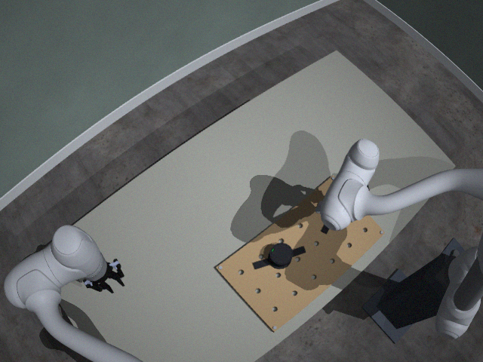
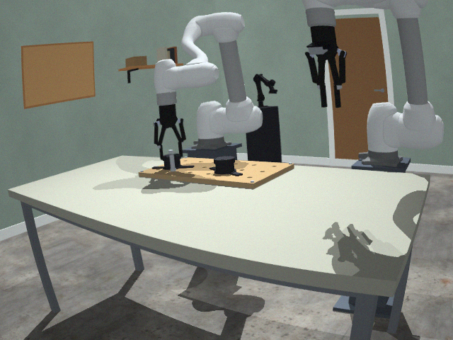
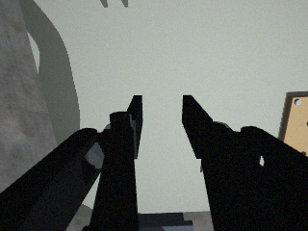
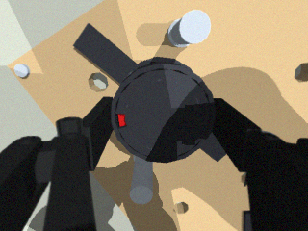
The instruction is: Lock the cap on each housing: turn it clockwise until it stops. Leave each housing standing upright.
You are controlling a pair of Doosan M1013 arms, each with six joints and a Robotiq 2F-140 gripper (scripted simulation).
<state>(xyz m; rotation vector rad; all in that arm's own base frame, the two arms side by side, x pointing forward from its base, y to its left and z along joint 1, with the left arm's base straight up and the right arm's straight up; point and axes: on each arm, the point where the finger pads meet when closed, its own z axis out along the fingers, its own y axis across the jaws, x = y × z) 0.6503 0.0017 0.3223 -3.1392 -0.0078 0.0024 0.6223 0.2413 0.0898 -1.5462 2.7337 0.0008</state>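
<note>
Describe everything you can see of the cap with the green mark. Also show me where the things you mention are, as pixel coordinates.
The cap (image 1: pixel 280 252) (image 2: pixel 224 159) is a round, black, flat-topped disc with a dull, perhaps plastic look. A small green mark (image 1: pixel 272 250) lies near its rim. It sits level on its upright housing (image 2: pixel 224 168), above the board (image 1: pixel 249 278) (image 2: pixel 263 174) (image 3: pixel 295 125) (image 4: pixel 269 29). Nothing grips it. Whether it is locked, I cannot tell.

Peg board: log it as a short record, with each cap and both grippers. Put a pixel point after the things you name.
board: wooden, with holes, on the table
red-marked cap (image 2: pixel 177 159) (image 4: pixel 144 96): on its housing, between two pale posts
green-marked cap (image 1: pixel 281 253) (image 2: pixel 224 163): on its housing, no gripper at it
housings: both upright
right gripper (image 2: pixel 170 156) (image 4: pixel 162 113): closed on the red-marked cap
left gripper (image 1: pixel 118 287) (image 2: pixel 330 105) (image 3: pixel 163 103): partly open, holding nothing, off the board
locked: cannot tell
</note>
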